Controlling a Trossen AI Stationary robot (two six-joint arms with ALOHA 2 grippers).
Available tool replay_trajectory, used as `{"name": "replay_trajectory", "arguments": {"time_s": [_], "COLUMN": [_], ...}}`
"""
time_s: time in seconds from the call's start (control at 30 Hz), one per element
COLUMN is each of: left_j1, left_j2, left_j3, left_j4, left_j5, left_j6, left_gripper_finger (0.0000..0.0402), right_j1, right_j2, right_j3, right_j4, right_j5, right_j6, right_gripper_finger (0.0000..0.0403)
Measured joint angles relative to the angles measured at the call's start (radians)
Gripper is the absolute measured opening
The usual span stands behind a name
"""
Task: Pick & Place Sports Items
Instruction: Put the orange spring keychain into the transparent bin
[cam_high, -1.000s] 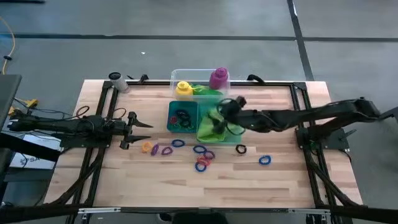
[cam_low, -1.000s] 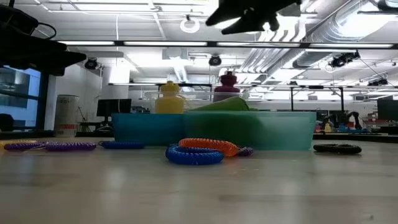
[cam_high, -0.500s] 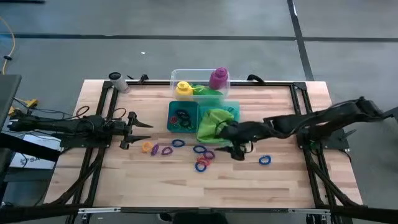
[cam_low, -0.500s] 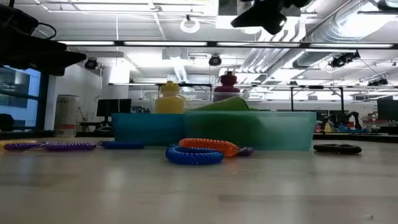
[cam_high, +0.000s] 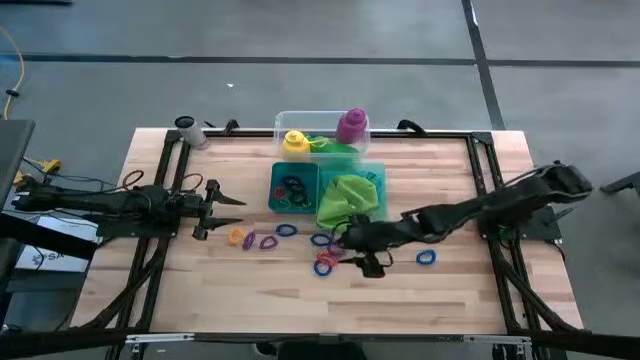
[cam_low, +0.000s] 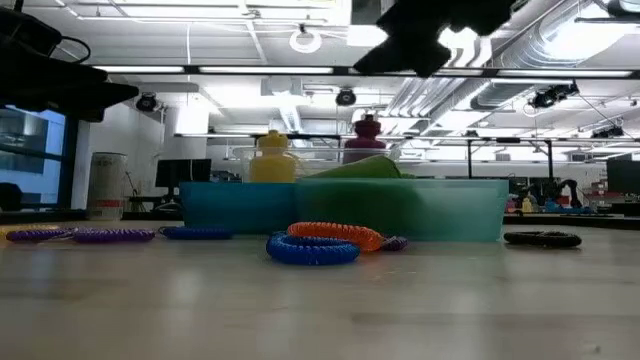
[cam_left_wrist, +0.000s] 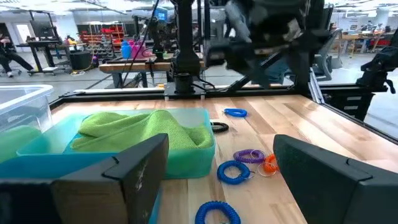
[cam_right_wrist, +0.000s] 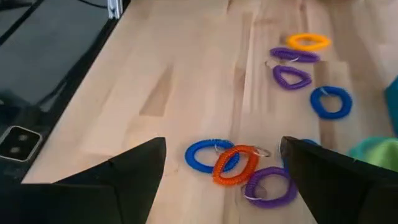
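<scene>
Right gripper (cam_high: 352, 253) hangs above the table (cam_high: 180, 290) just in front of the tray (cam_high: 277, 188), its fingers (cam_right_wrist: 124, 177) spread wide and empty over a small cluster of rings. Left gripper (cam_high: 225, 200) waits at the table's left side, well apart from everything, its fingers (cam_left_wrist: 134, 171) also wide apart with nothing between them.

Behind the tray stands a clear tub (cam_high: 285, 122) holding the yellow bottle (cam_high: 294, 143), the purple bottle (cam_high: 351, 126) and a green cloth (cam_high: 335, 148). The tray's right part is filled by a lime cloth (cam_high: 345, 198); its left part holds several dark and blue rings (cam_high: 292, 190).

On the bare wood, right under the right gripper, a blue ring (cam_right_wrist: 206, 155), an orange ring (cam_right_wrist: 234, 164) and a purple ring (cam_right_wrist: 268, 184) overlap one another. Farther left lie a loose blue ring (cam_right_wrist: 331, 102), two purple rings (cam_right_wrist: 291, 76) and a yellow-orange ring (cam_right_wrist: 308, 42) in a row. To the right of the gripper, one blue ring (cam_high: 426, 258) lies alone, with a black ring (cam_left_wrist: 217, 127) near it.
</scene>
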Motion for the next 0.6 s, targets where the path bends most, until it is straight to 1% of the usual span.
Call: {"name": "replay_trajectory", "arguments": {"time_s": [0.17,0.27,0.43,0.6], "left_j1": [0.000,0.000,0.000,0.000], "left_j2": [0.000,0.000,0.000,0.000], "left_j3": [0.000,0.000,0.000,0.000], "left_j4": [0.000,0.000,0.000,0.000], "left_j5": [0.000,0.000,0.000,0.000], "left_j6": [0.000,0.000,0.000,0.000], "left_gripper_finger": [0.0236,0.0236,0.0236,0.0236], "right_j1": [-0.002,-0.004,-0.003,-0.003], "right_j2": [0.076,0.107,0.155,0.199], "right_j3": [0.000,0.000,0.000,0.000], "right_j4": [0.050,0.056,0.058,0.061], "right_j5": [0.001,0.001,0.033,0.033], "right_j6": [0.000,0.000,-0.006,-0.008], "right_gripper_finger": [0.0253,0.0254,0.0254,0.0254]}}
